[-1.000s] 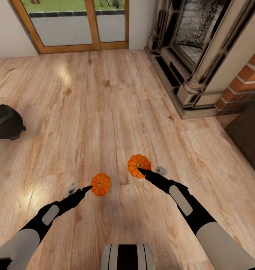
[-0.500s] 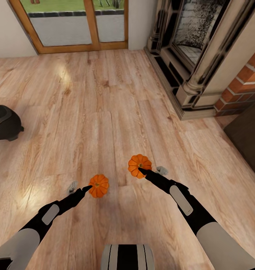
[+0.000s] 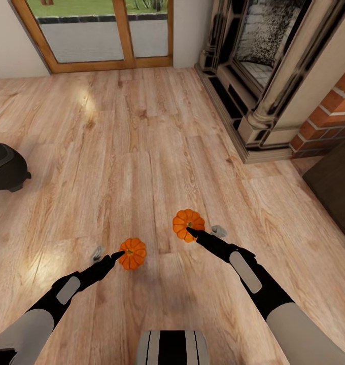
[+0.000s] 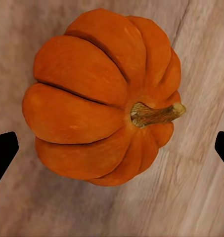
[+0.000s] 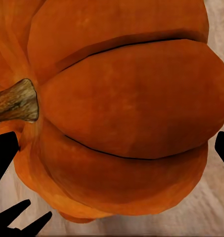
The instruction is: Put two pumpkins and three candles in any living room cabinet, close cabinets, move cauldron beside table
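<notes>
A light wood plank floor (image 3: 157,132) is stretching across the living room, its boards running away from the robot toward a wood-framed glass door (image 3: 99,33) in the far wall, with a bright patch of light lying on the boards near it. To the right, an ornate fireplace (image 3: 253,66) with dark and cream mouldings is standing on the floor, and red brick (image 3: 340,109) is showing beside it. A dark brown unit (image 3: 335,187) is cutting into the right edge of the head view. At the far left, well apart from everything else, the black cauldron (image 3: 7,167) is sitting on the boards.

Two orange pumpkins are close in front of the robot, the left one resting on the floor. The left gripper (image 3: 107,257) is reaching over the left pumpkin (image 3: 132,253); in the left wrist view that pumpkin (image 4: 99,96) is lying stem-sideways between the jaws, which are standing spread wide and clear of it. The right gripper (image 3: 205,234) is holding the right pumpkin (image 3: 188,224); in the right wrist view this pumpkin (image 5: 121,106) is looming very close, and the jaws are at either side of it.
</notes>
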`<state>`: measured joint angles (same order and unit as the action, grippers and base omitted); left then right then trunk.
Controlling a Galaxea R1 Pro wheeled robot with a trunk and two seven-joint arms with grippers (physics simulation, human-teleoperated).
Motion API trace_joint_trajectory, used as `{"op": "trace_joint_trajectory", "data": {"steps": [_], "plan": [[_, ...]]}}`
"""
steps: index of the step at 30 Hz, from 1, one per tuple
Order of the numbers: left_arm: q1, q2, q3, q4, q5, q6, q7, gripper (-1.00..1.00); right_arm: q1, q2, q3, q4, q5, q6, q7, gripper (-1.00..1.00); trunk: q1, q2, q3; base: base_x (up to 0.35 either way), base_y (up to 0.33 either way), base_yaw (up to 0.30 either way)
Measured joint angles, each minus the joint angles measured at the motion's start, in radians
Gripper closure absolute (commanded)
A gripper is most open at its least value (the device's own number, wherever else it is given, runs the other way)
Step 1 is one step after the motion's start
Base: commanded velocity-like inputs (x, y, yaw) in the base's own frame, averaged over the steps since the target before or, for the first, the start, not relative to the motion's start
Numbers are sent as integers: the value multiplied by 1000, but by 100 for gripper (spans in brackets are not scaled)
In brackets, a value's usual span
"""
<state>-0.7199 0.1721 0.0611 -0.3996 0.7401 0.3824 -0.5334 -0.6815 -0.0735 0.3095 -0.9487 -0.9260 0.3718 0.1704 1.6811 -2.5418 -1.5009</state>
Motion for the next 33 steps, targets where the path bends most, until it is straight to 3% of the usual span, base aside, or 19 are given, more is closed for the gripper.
{"op": "trace_joint_trajectory", "data": {"steps": [4,6,9,11,14,20,33], "plan": [[0,0,0,-1,0,0,0,-100,23,-2,-37,-68,-3,48,0,100,0,0,0,4,0,0],[0,0,0,-1,1,0,0,-100,56,-5,-59,-153,-7,99,0,100,0,0,0,1,0,0],[0,0,0,-4,1,0,0,-100,129,-11,-124,-309,-3,201,-2,100,0,0,0,0,0,0],[1,0,0,-5,1,0,0,-100,155,-11,-173,-368,-2,260,-3,100,0,0,0,0,0,0],[1,0,0,-6,1,0,0,-100,171,-12,-209,-405,-1,304,-4,100,0,0,0,0,0,0],[1,0,0,-6,1,0,0,-100,181,-13,-232,-427,-1,331,-11,100,0,0,0,41,0,0],[1,1,1,-2,3,0,0,-100,182,-12,-235,-430,8,334,-15,100,0,0,0,75,0,0]]}}
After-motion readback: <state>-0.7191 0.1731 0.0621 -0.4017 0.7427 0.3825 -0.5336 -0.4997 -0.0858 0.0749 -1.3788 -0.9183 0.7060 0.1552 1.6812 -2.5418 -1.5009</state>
